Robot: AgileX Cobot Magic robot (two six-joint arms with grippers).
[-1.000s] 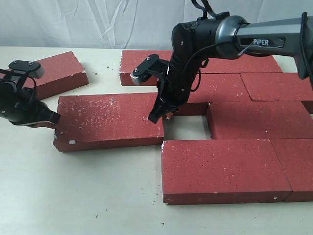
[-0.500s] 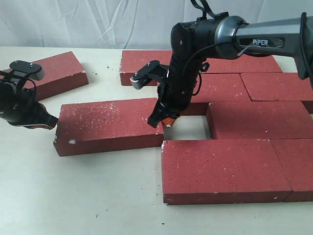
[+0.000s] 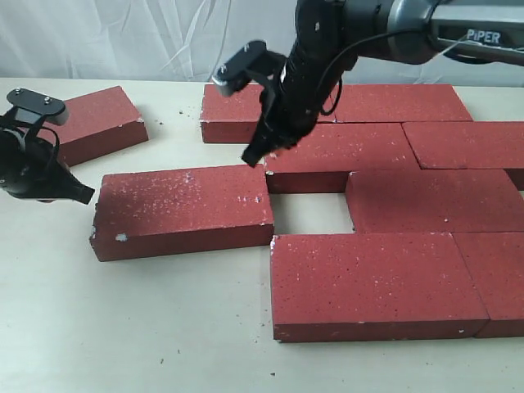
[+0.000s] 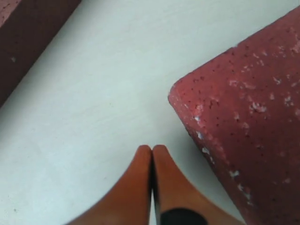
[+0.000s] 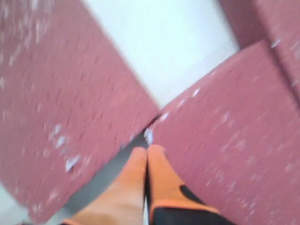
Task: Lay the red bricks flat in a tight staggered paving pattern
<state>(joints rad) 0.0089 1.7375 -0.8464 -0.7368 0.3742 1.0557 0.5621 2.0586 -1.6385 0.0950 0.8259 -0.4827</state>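
Brick [image 3: 182, 211] looks heavy, gritty, better shoved at its end; left gripper [image 4: 151, 151] and right gripper [image 5: 146, 152] both pinched together, empty.

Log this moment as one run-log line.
left gripper: shut, empty, at left end of loose brick | right gripper: shut, empty, over its far right corner | gap beside paved brick: unfilled

Brand: "PiPER"
Carrier: right arm [image 3: 426, 37], on its grey upper link
Lettering: white, whole in the exterior view
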